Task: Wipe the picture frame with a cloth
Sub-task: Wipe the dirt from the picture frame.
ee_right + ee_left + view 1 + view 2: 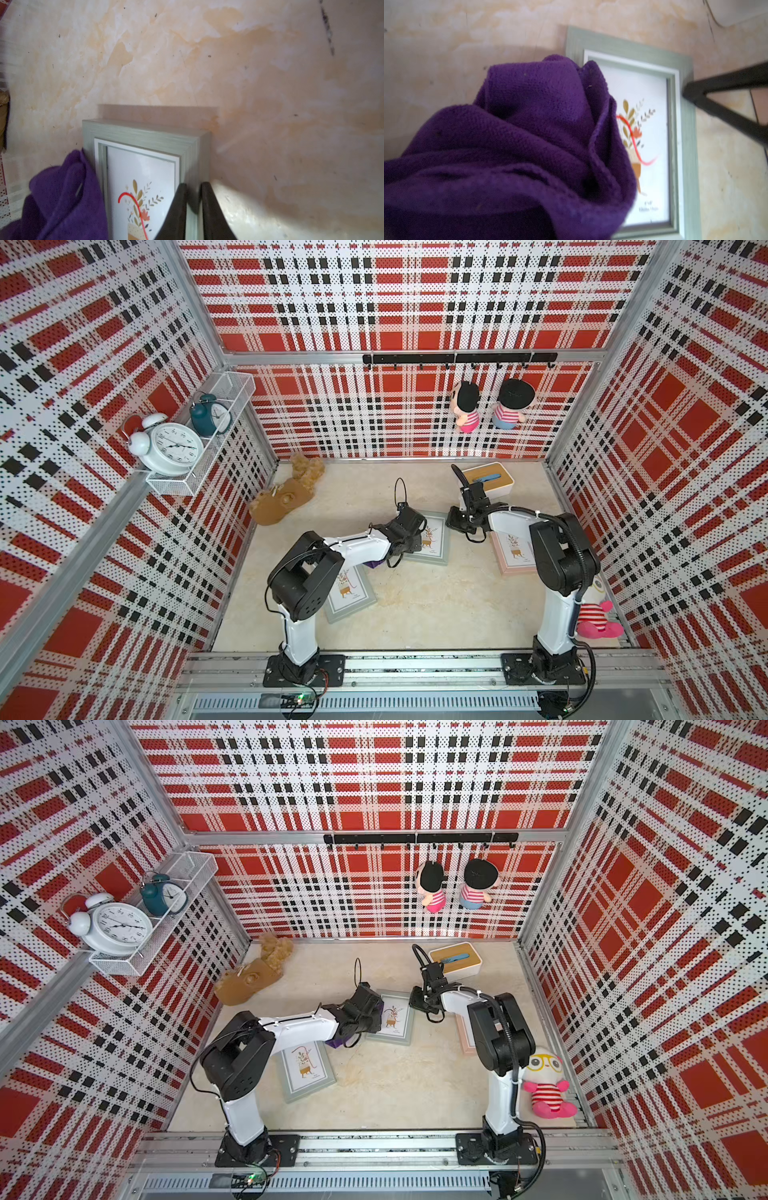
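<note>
Our right hand (193, 188) pinches one edge of the green picture frame (145, 133), steadying it on the table (249, 72), so our left hand (409, 531) (clamped on the bunched purple cloth (519, 145), which overlaps one side) can rub its glass.

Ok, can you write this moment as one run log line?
left gripper: shut on purple cloth | cloth: covers part of green frame | right gripper: shut on frame's opposite edge
</note>
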`<state>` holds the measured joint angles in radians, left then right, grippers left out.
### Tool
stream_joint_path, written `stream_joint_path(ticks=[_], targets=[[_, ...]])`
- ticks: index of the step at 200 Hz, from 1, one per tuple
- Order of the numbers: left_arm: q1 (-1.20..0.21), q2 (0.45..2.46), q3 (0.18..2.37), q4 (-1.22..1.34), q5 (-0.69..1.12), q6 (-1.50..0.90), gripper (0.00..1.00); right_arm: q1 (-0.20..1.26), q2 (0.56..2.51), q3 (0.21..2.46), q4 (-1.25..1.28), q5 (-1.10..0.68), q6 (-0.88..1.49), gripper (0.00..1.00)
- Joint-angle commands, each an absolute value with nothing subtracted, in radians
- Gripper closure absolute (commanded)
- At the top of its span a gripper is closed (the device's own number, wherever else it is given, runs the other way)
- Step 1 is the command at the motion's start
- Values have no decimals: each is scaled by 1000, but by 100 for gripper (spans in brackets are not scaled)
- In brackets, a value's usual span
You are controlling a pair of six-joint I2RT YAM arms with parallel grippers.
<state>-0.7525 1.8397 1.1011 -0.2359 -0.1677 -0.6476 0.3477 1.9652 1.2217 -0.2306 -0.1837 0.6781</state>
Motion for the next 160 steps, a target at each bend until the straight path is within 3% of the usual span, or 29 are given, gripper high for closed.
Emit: stream_joint_path(ticks=[1,34,96,122,160], targets=[[-773,1859,1050,-383,-143,-664,100,347,2036,1194,-322,-140,670,84],[-690,1930,1166,-352,-140,-630,100,346,2039,1194,-322,-135,672,84],[-598,2197,1609,-414,-81,-526,100,346,2047,1181,-314,-150,677,84],[-618,2166,1515,-431,-113,-533,100,346,2052,1186,-314,-155,672,84],[-719,1980,1174,-426,-122,-598,100,348,2042,1175,-292,-163,680,84]])
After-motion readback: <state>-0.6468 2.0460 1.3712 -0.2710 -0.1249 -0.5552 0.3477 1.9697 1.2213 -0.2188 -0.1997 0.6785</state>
